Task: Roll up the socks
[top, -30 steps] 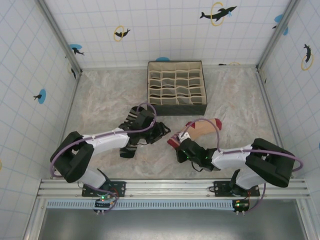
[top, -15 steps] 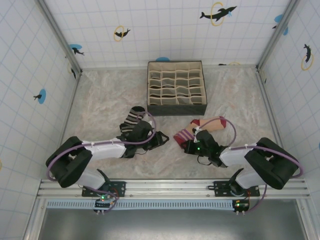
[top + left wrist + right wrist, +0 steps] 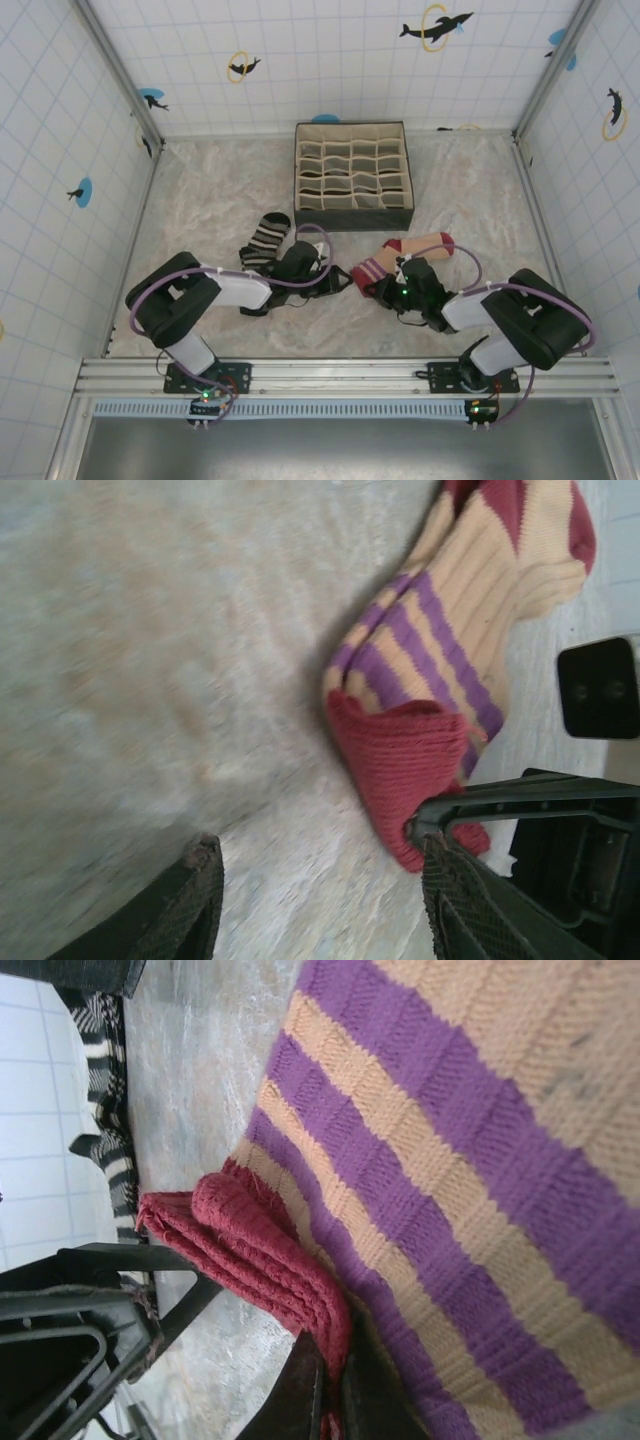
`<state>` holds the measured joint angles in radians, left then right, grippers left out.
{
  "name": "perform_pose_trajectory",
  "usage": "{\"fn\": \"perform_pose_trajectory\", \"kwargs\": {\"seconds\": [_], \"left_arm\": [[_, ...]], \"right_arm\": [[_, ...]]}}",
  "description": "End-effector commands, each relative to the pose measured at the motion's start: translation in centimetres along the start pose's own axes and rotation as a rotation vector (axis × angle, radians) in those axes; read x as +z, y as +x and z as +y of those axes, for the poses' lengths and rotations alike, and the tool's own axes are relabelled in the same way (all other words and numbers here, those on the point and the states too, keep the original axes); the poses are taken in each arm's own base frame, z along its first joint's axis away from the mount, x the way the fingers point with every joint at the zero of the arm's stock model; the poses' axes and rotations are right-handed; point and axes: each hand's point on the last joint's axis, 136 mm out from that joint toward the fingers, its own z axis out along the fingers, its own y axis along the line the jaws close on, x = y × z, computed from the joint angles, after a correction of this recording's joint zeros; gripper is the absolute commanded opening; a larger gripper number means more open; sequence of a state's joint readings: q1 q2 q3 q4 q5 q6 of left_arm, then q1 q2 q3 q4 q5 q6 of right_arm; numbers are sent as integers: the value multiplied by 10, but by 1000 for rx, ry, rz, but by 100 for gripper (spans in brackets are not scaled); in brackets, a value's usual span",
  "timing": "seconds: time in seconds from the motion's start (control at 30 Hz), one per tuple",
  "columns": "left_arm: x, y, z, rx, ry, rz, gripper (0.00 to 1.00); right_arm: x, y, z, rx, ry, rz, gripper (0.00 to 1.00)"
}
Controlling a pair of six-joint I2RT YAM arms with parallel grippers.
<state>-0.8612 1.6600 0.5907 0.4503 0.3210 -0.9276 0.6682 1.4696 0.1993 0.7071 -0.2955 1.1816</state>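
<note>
Evidently soft, light, limp knit, likely to sag; peach sock (image 3: 418,249) lay right of centre, black striped sock (image 3: 265,237) left of it; right gripper (image 3: 325,1380) pinched shut on red cuff (image 3: 250,1245); left gripper (image 3: 318,880) gaped wide, empty, beside cuff; best hold: folded cuff edge.

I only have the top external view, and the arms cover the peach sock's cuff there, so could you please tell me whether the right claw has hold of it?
Observer: Yes. In the right wrist view the right claw is closed on the dark red cuff of the peach sock.
Operator: Thank you. Is the left claw gripping it too?
Observer: No. In the left wrist view the left claw is open over bare table; the cuff lies at the tip of one jaw, ungripped.
Operator: Is the cuff lying flat?
Observer: No. The right wrist view shows it doubled over in layers at the pinch.
</note>
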Motion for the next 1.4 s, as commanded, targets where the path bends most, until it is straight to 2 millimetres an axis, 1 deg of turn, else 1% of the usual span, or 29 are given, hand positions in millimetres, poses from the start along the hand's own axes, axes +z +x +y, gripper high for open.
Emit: {"fn": "perform_pose_trajectory", "kwargs": {"seconds": [0.0, 0.23, 0.33, 0.43, 0.53, 0.67, 0.77, 0.8, 0.87, 0.9, 0.97, 1.03, 1.07, 1.1, 1.17, 1.27, 1.3, 1.33, 1.37], "left_arm": [[11, -8, -11, 76, 23, -16, 56], [29, -3, 1, 35, -17, 29, 51], [34, -1, 6, 18, -28, 41, 43], [38, 0, 10, 4, -39, 48, 41], [40, 2, 14, -6, -50, 56, 36], [45, 2, 20, -29, -83, 65, 22], [45, -1, 24, -42, -131, 64, 15], [45, -2, 24, -40, -139, 66, 13], [43, -7, 21, -31, -162, 65, 6], [42, -9, 21, -27, -177, 70, 4], [40, -13, 17, -16, -203, 82, 0], [37, -15, 13, -13, -222, 100, 0], [36, -16, 11, -15, -226, 108, 0], [34, -16, 9, -18, -222, 118, 0], [30, -15, 7, -36, -220, 138, 0], [24, -18, 5, -64, -222, 158, 0], [23, -18, 5, -71, -225, 167, 0], [21, -15, 8, -83, -236, 183, 0], [19, -18, 6, -90, -235, 189, 0]], "right_arm": [[-2, 13, -33, 117, 87, 40, 0], [1, 13, -32, 136, 82, 52, 0], [1, 14, -31, 145, 78, 55, 0], [1, 13, -32, 154, 71, 53, 0], [1, 13, -32, 161, 65, 51, 0], [0, 11, -30, 157, 55, 47, 0], [0, 7, -30, 124, 73, 40, 0], [0, 5, -27, 95, 79, 37, 6], [-1, -1, -19, 23, 84, 30, 26], [-2, -4, -12, -14, 78, 25, 33], [-5, -11, 4, -104, 73, 9, 45], [-11, -18, 16, -185, 84, -17, 55], [-15, -22, 24, -236, 87, -34, 62], [-19, -25, 33, -288, 89, -52, 66], [-27, -31, 46, -403, 119, -97, 71], [-38, -36, 61, -582, 179, -167, 73], [-41, -34, 57, -635, 222, -170, 73], [-43, -33, 58, -694, 250, -191, 72], [-45, -32, 59, -753, 278, -207, 71]]}}
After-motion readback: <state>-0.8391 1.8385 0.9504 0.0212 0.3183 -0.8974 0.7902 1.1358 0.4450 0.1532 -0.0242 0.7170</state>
